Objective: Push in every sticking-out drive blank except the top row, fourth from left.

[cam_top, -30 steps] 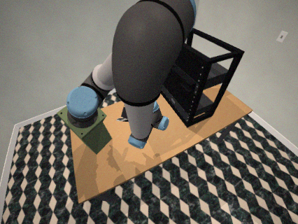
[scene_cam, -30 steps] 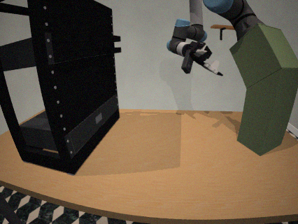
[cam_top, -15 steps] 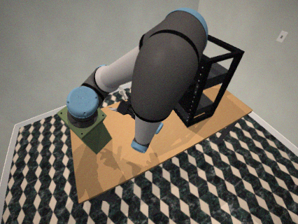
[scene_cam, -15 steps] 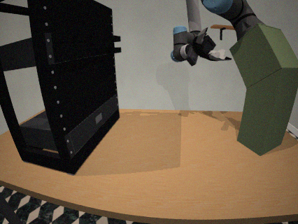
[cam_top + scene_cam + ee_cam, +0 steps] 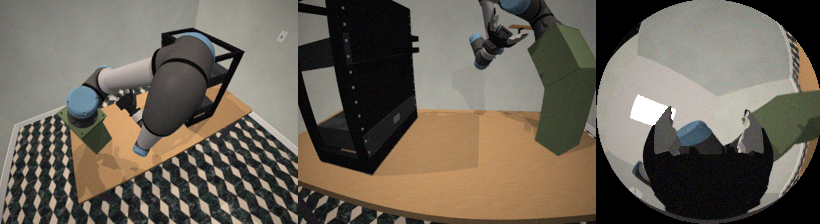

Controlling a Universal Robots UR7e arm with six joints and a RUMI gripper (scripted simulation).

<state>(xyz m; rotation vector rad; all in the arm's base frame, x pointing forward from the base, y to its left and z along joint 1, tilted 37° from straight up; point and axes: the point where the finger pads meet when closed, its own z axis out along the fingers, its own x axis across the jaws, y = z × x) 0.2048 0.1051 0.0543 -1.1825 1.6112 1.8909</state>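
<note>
One arm, one gripper, one rack, one table and one green block make up the scene.

The rack (image 5: 350,70) fills the left side of the exterior view, black and standing upright on the wooden table (image 5: 494,168), close to the table's left edge. Its dark front face is seen at a steep slant, so the three rows of blanks cannot be counted there. Two short black pieces (image 5: 414,44) jut out from the upper right edge of that face, one just above the other; which slots they belong to cannot be told. In the top view the rack (image 5: 233,52) sits at the upper right, mostly covered by the arm's large dark elbow (image 5: 176,87).

The gripper (image 5: 508,39) hangs high in the upper middle of the exterior view, well above the table and well apart from the rack. Its jaws stand spread wide with nothing between them. In the wrist view the two fingertips frame only pale wall, a blue joint and part of the green block (image 5: 791,122).

The green block (image 5: 564,98) stands at the right of the exterior view, near the table's right edge. Between it and the rack lies a broad stretch of bare wood.
</note>
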